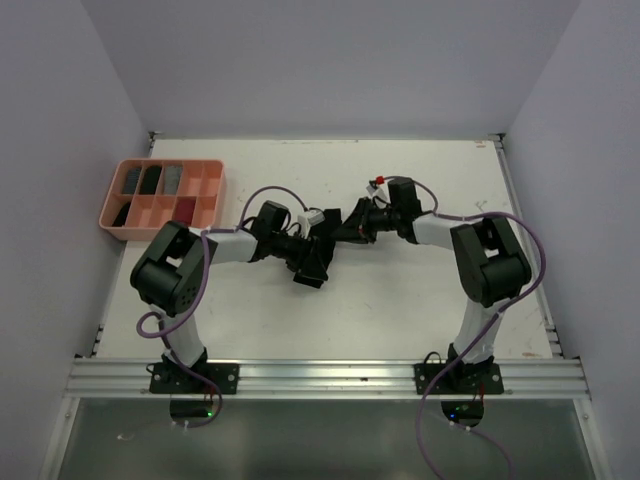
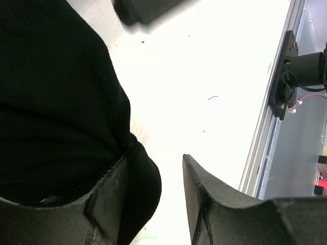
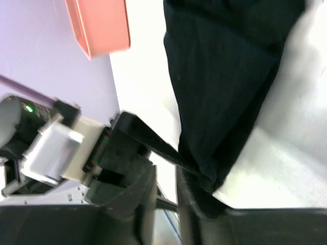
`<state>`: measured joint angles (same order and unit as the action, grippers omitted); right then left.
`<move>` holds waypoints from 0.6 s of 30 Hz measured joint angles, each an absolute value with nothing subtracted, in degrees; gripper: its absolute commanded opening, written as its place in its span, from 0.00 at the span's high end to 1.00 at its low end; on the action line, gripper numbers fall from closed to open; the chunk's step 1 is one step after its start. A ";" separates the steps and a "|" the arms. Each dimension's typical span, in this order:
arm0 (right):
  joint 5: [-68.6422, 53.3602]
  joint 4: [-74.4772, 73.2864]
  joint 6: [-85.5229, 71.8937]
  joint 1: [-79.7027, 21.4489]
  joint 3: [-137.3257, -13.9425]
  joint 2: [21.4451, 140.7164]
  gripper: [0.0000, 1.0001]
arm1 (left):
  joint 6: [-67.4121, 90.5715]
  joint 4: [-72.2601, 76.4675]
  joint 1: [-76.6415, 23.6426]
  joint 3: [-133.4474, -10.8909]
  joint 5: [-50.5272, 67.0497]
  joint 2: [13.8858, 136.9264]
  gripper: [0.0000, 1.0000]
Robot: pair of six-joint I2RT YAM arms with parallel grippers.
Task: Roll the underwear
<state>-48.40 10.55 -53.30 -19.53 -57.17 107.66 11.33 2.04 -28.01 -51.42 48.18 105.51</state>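
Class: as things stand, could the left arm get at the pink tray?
Probably yes. The pink tray sits on its side, with nothing lying between. The left pincer is open, though black underwear rests against one finger.

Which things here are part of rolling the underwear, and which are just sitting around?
In the job: black underwear; left pincer; right pincer.
Lying about: salmon-pink tray; dark items in its compartments, too small to identify.
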 measured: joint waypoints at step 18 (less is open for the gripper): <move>-39.48 -0.14 -49.82 -18.63 -67.44 115.11 0.49 | 10.94 2.70 -27.42 -50.89 49.39 105.51 0.48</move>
